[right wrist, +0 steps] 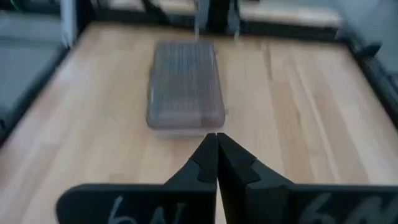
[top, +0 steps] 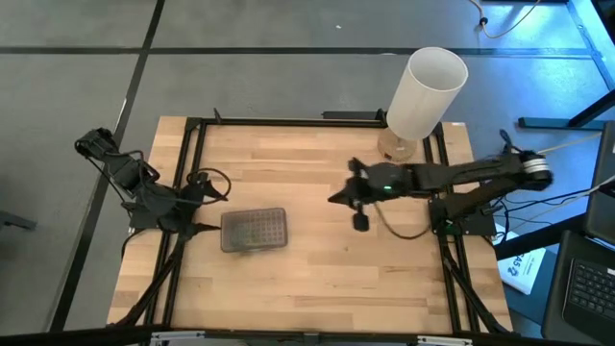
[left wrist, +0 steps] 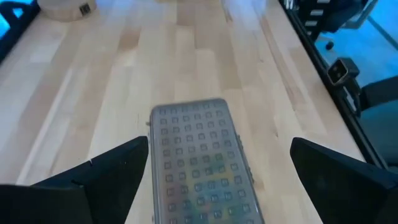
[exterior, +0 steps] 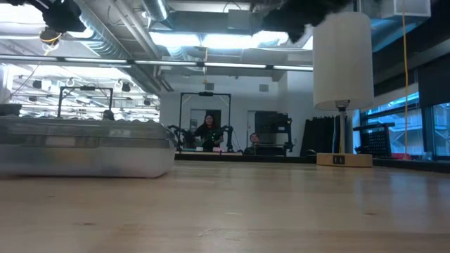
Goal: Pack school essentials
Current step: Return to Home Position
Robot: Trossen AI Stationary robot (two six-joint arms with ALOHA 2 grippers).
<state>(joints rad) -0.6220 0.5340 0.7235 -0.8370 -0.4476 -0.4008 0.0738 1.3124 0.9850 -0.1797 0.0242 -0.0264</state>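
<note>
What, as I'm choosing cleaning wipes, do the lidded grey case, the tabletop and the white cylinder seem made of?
The flat rectangular case with dimpled grey lid looks like translucent moulded plastic: hazy walls, regular dimple grid. The pale plank tabletop looks like matte wood, with grain and joints showing. The tall white cylinder is smooth and matte; paper or plastic, unclear.

The school essentials do not show clearly: the dimpled grey lid (top: 255, 231) of the case (exterior: 84, 151), on the left of the bench (top: 317, 284), blurs whatever lies inside. In the low view the case runs off the left edge, the tall white cylinder (exterior: 342, 60) only just fits in, and the right arm (exterior: 295, 14) is only a dark shape overhead. The people (exterior: 209, 130) far behind are too small to make out.
</note>
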